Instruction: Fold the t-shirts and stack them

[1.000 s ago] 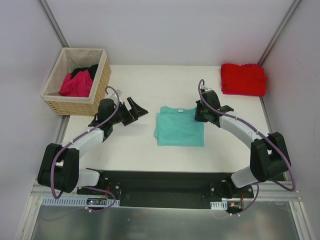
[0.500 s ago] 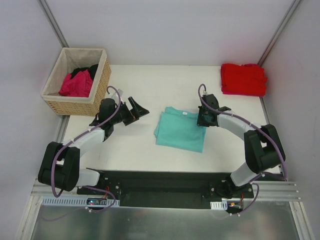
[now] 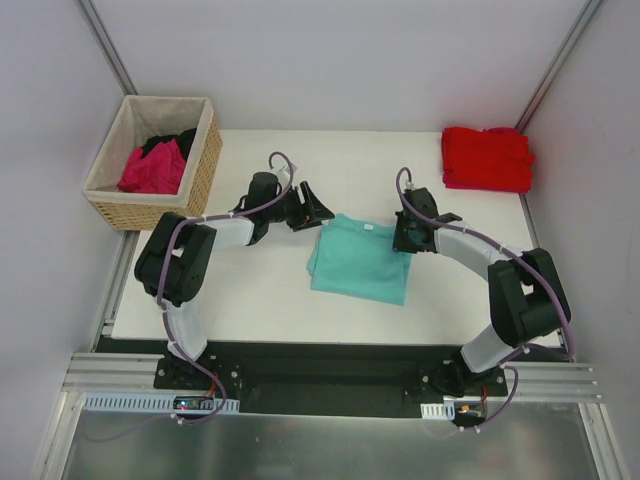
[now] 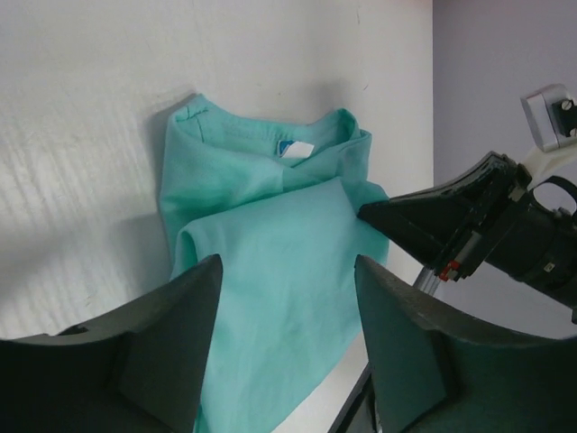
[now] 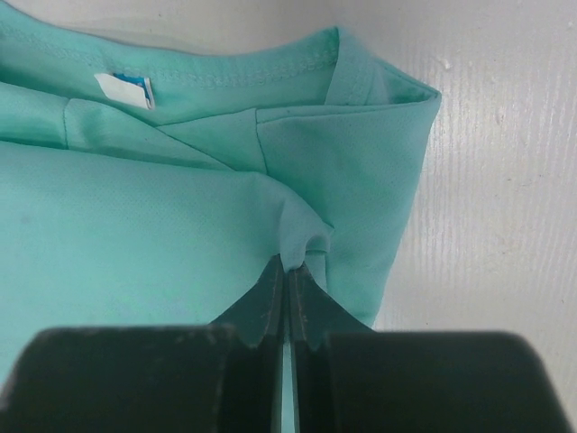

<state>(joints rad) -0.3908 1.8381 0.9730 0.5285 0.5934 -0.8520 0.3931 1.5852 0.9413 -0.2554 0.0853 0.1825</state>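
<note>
Two claws: the left claw (image 3: 318, 212) and right claw (image 3: 403, 243) are placed at opposite sides of the teal t-shirt (image 3: 360, 262).
Left claw: its fingers (image 4: 171, 352) are spread apart with nothing gripped, just beside the shirt's far left corner.
Right claw: pinched closed on a fold of the shirt's right edge.
Teal t-shirt: laid folded mid-worktop (image 3: 260, 290), white label upward.
Red t-shirt (image 3: 487, 158): folded at the far right corner.
Basket (image 3: 200, 180): far left; a magenta shirt (image 3: 152, 170) and a black shirt (image 3: 180, 140) are held inside.

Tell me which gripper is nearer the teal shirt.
Right. The right gripper pinches a fold at the teal shirt's right edge. The left gripper hovers open by its far left corner, holding nothing.
</note>
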